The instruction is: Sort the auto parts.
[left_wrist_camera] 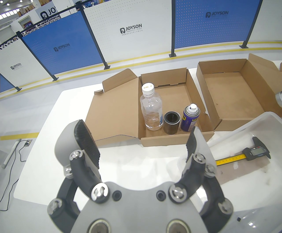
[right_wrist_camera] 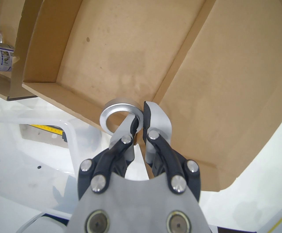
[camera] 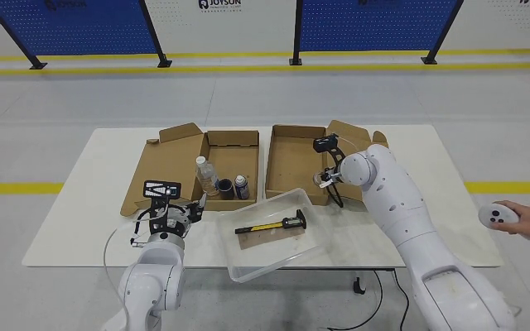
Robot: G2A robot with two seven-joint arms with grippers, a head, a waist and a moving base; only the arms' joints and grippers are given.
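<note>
On the tabletop (camera: pixel 91 165), the left cardboard box (camera: pixel 240 147) holds a bottle (camera: pixel 206 175), a black cylinder (camera: pixel 225 189) and a spray can (camera: pixel 241 187). The right end effector (camera: pixel 321 177) holds a silvery ring (camera: pixel 317 179) over the right cardboard box (camera: pixel 290 161). Before these 2 boxes, a caliper (camera: pixel 272 223) lies in the clear tray (camera: pixel 273 258).

Left gripper (left_wrist_camera: pixel 138 126) spread; right gripper (right_wrist_camera: pixel 141 114) clamped.

Light is bright and even from overhead in all three views, so your shadows stay soft and short. The white table (right_wrist_camera: pixel 260 181) runs close to washed out in the right wrist view. The metal ring (right_wrist_camera: pixel 104 119) has a bright sheen, and the clear bin (left_wrist_camera: pixel 240 127) picks up pale glare along its rim. The left wrist view bows at the edges, so the barrier panels (left_wrist_camera: pixel 123 33) curve. Ceiling lamps (left_wrist_camera: pixel 21 1) behind them read as hot spots.
</note>
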